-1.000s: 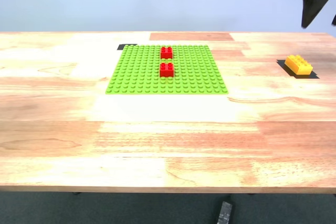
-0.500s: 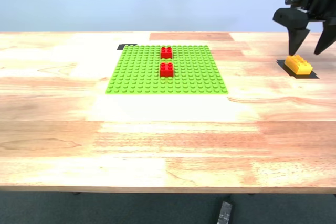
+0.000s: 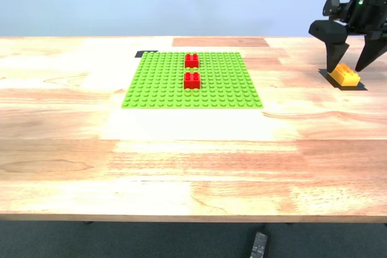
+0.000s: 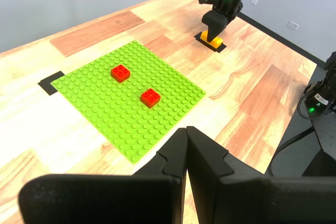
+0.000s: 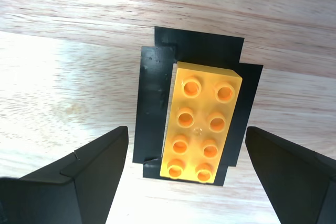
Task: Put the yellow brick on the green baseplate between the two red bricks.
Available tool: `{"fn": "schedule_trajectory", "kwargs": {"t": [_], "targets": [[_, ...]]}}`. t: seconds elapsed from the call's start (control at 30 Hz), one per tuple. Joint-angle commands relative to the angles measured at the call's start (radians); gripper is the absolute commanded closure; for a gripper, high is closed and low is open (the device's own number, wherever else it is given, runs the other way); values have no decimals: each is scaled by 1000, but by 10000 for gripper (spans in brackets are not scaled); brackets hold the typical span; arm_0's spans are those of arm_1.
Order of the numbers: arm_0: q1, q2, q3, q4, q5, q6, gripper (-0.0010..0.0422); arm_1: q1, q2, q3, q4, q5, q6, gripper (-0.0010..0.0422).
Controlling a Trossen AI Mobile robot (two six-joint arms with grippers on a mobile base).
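The yellow brick (image 3: 344,74) lies on a black tape patch (image 5: 152,103) at the exterior view's right, well apart from the green baseplate (image 3: 157,83). My second gripper (image 3: 349,63) is open and low over it, one finger on each side of the brick (image 5: 202,129), neither finger (image 5: 89,171) touching it. Two red bricks (image 3: 191,60) (image 3: 191,80) stand on the plate with a small gap between them. My first gripper (image 4: 186,145) is shut on nothing, high above the near side of the plate (image 4: 105,103), and does not show in the exterior view.
A black tape mark (image 3: 147,54) sits at the plate's far corner on the exterior view's left. A dark remote-like object (image 3: 258,245) lies on the floor below the table's front edge. Other robot hardware (image 4: 320,103) stands beyond the table.
My second gripper has come down from the exterior view's upper right to straddle the yellow brick, staying open. The bricks and plate have not moved.
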Motion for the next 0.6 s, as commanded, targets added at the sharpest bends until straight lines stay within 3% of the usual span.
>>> {"fn": "schedule_trajectory", "kwargs": {"t": [0.03, 0.27, 0.6], "targets": [[0, 0, 1, 1, 0, -3, 413, 1, 21, -2, 1, 7, 8, 114], [0, 0, 8, 1, 0, -3, 412, 1, 31, -11, 20, 11, 11, 190], [0, -3, 4, 0, 1, -3, 413, -1, 13, -32, 63, 6, -11, 375]]}}
